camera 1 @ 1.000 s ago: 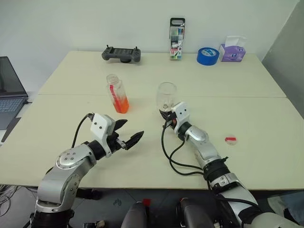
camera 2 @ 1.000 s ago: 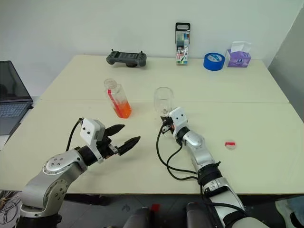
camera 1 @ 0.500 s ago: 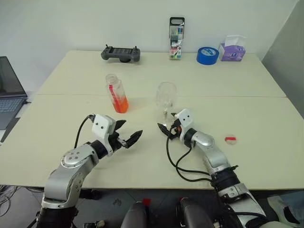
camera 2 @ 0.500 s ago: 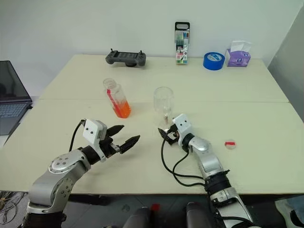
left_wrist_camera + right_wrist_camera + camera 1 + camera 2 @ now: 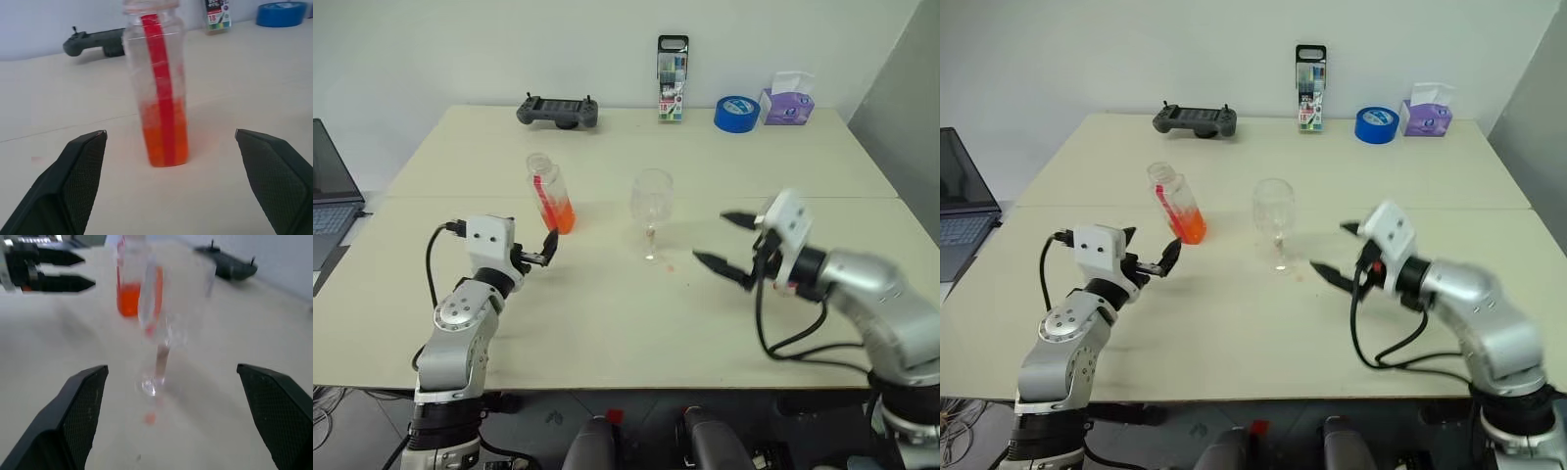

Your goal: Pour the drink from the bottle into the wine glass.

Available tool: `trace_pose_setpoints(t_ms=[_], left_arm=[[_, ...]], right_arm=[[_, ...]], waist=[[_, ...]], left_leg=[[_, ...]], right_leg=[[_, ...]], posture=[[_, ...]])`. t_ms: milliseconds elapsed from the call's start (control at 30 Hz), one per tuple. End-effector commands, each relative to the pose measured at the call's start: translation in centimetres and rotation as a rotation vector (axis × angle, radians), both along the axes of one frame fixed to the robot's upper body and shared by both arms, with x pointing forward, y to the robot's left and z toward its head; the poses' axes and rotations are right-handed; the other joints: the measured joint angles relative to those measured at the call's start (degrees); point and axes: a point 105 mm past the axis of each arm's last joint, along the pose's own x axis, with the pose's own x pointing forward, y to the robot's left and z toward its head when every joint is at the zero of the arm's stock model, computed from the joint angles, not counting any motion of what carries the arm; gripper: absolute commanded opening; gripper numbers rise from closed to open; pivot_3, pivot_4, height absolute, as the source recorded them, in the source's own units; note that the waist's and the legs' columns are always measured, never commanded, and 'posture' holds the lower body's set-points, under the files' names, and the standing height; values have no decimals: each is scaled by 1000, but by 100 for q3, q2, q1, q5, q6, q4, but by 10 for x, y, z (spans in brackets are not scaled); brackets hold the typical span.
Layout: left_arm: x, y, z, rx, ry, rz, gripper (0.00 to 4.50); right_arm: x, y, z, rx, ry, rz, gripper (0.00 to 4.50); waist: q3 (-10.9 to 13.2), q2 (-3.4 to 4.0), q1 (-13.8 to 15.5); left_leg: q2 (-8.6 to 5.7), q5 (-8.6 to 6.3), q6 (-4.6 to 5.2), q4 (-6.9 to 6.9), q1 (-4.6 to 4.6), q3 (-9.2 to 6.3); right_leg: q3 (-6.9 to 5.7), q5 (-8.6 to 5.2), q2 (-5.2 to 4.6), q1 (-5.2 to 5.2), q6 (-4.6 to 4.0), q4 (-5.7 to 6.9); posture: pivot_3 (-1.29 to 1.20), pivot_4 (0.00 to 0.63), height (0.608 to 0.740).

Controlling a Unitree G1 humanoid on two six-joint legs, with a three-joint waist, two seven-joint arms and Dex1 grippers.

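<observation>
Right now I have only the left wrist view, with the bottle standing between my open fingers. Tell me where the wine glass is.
Observer: The wine glass stands upright on the table, apart from the bottle, on its right.
Operator: Report the right fingers.
Observer: The right fingers hover open, to the right of the glass, not touching it.
Operator: Check the bottle's mouth.
Observer: No cap on it.
</observation>
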Motion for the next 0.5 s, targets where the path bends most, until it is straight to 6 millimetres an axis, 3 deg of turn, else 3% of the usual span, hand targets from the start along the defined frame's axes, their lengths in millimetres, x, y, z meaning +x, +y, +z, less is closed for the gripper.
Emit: trace_pose_setpoints(t_ms=[33, 100, 200, 500], left_arm=[[9, 13, 27, 14, -106, 66, 4500], [17, 13, 35, -10, -126, 76, 4500], [28, 8, 39, -18, -133, 61, 4500], [48, -11, 52, -104, -128, -27, 4500]], right_arm=[[-4, 0, 57, -6, -56, 21, 4483], [1, 1, 78, 5, -53, 19, 4483], [3, 6, 89, 19, -46, 54, 4483], [10, 18, 82, -39, -45, 126, 4483]], waist=[[4, -2, 20], [1, -10, 42], [-7, -22, 68], [-6, -22, 57]], left_leg=[[-4, 0, 0, 1, -7, 1], [-1, 0, 0, -1, -12, -3], [-4, -1, 1, -1, -35, -12], [-31, -3, 4, 9, -94, -2]], right_leg=[[-7, 0, 0, -2, 0, -1], [-15, 3, -2, 3, -6, -14], [-20, 18, -12, 4, -29, -36], [-13, 42, -54, -44, 6, -65]], posture=[[0, 150, 740], [0, 150, 740], [0, 150, 740], [0, 150, 740]])
